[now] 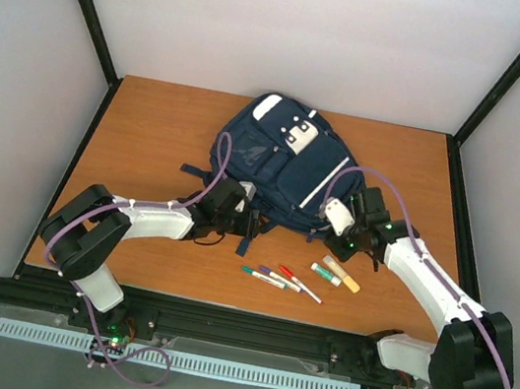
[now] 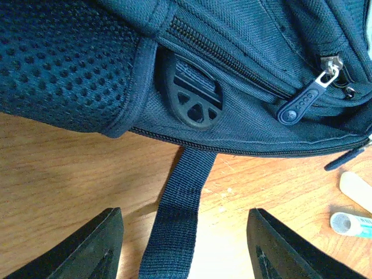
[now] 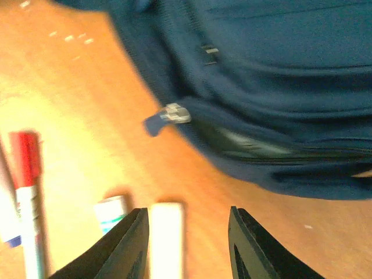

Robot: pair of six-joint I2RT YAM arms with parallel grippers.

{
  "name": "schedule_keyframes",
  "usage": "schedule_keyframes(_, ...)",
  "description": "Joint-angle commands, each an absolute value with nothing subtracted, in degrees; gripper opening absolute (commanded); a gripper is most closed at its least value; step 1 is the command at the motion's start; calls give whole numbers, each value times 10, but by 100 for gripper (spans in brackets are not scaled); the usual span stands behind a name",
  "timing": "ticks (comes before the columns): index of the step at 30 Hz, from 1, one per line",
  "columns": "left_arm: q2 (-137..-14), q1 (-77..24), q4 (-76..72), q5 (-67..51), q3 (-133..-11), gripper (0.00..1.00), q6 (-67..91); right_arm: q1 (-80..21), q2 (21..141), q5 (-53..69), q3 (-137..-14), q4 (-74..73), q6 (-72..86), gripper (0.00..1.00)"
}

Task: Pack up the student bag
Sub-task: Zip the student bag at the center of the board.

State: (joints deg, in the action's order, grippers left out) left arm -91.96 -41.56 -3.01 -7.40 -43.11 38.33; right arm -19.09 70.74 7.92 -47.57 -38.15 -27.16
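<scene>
Navy fabric backpack (image 1: 280,163), one; three white marker pens (image 1: 271,277), two short tubes (image 1: 340,274) beside it. Left gripper (image 2: 185,216) and right gripper (image 3: 187,212) both part-open, empty.

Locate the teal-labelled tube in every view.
Top external: teal-labelled tube just right of the markers.
Left wrist: the tube at the lower right edge.
Right wrist: the tube at bottom left, blurred.
Shared landmark: the pale stick lying beside it.

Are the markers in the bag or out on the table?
Out: the markers lie on the table, in front of the bag.
</scene>
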Motion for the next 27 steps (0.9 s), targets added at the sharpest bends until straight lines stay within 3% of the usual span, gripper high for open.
schedule_keyframes(1, -900, -417, -24, -55, -434, 60, 378, -235, 716, 102, -462, -403, -279, 38)
schedule_keyframes(9, -864, -417, 7, -26, -424, 60, 379, -274, 800, 94, -491, -358, -256, 37)
schedule_keyframes(19, -846, -416, 31, -11, -422, 61, 368, -275, 907, 84, -561, -320, -201, 47)
schedule_keyframes(27, -852, -417, 29, -10, -418, 61, 366, -283, 959, 49, -573, -315, -191, 47)
